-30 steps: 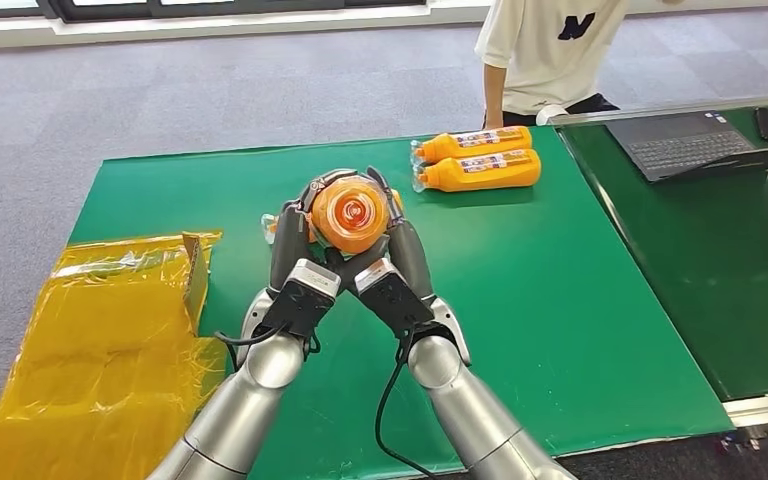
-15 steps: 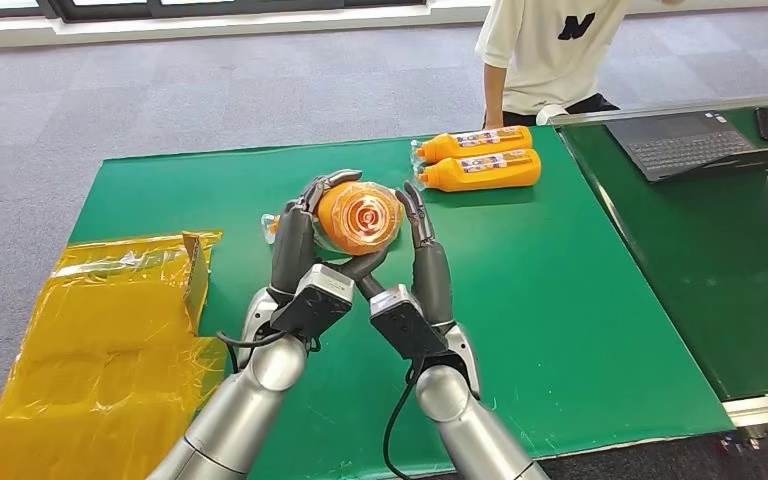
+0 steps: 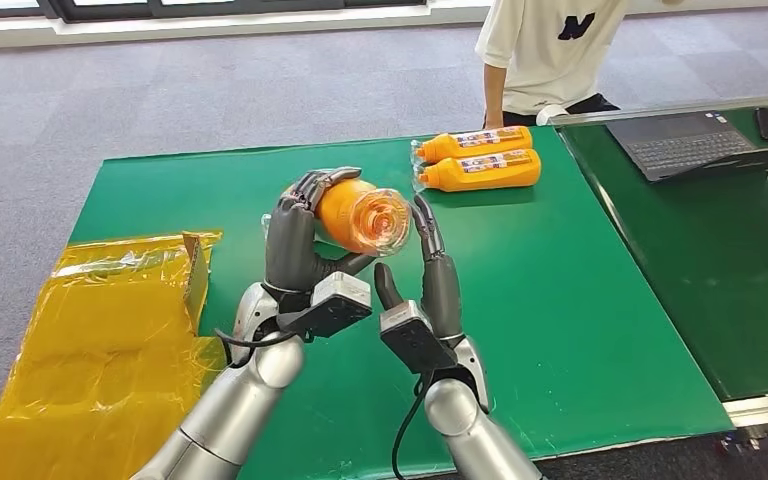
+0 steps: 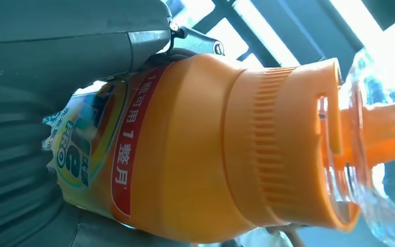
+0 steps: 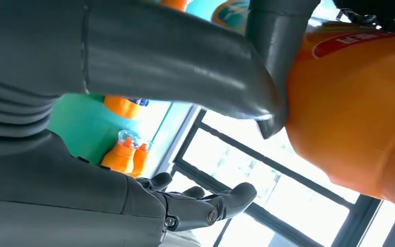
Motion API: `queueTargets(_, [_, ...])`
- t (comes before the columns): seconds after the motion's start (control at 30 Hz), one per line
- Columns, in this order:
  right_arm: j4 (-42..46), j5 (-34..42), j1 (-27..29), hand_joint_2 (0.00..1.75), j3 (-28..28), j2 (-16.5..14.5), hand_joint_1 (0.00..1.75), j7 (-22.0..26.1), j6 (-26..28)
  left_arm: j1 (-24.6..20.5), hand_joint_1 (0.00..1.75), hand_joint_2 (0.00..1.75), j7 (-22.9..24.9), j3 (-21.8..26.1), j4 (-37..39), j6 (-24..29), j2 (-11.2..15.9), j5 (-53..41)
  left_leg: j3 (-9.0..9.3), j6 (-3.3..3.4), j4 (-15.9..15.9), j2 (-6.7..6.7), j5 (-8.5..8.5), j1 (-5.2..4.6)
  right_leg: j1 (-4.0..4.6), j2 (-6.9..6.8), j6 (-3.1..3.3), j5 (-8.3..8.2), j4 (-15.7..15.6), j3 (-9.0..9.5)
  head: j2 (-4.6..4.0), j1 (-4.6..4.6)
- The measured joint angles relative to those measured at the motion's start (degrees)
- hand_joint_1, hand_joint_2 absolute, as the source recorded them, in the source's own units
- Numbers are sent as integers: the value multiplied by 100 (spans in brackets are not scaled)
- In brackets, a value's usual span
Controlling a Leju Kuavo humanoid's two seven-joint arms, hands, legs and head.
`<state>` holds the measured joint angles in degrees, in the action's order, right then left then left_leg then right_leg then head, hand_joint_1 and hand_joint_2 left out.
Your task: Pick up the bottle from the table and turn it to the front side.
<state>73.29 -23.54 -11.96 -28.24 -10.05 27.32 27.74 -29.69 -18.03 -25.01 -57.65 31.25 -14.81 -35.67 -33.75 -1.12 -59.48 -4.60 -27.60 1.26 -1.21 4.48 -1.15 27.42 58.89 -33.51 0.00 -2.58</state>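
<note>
A green table (image 3: 580,300) carries two orange bottles (image 3: 480,160) lying side by side.

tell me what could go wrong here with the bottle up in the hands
The bottle is off the table, gripped by the left hand; the right hand stands beside it with fingers apart, so it may slip during the turn. If dropped, it could roll on the table toward the two lying bottles.

An office-like test room, by the look of it: grey carpet tiles (image 3: 160,90) cover the floor, a green-topped table (image 3: 560,300) stands in the middle, and an open laptop (image 3: 695,140) sits on a neighbouring desk beside a standing person (image 3: 550,50), with large windows (image 5: 267,170) along the wall
</note>
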Motion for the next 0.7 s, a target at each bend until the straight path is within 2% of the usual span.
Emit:
queueTargets(0.23, [39, 247, 275, 0, 0, 69, 0, 263, 127, -102, 175, 175, 133, -135, 573, 536, 226, -1454, -1, 0, 0, 0, 0, 0, 0, 0, 0, 0, 0, -1, 0, 0])
queueTargets(0.37, [39, 324, 384, 175, 0, 106, 0, 273, 154, -175, 175, 175, 236, -257, 874, 638, 276, -1875, -2, 0, 0, 1, 0, 0, -1, 1, 0, 0, 0, 0, 0, 0])
queueTargets(0.57, [37, 452, 503, 175, 1, 160, 0, 319, 177, -248, 175, 175, 357, -444, 1263, 697, 371, -2427, -2, 0, 0, -2, 0, 0, 0, -2, 0, 0, 1, 0, 0, -1])
queueTargets(0.7, [-3, 627, 658, 175, 8, 223, 0, 477, 217, -270, 175, 175, 457, -628, 1592, 855, 528, -3107, -5, 0, 1, 1, 0, 0, 0, 1, 0, 0, 2, -2, 0, 0])
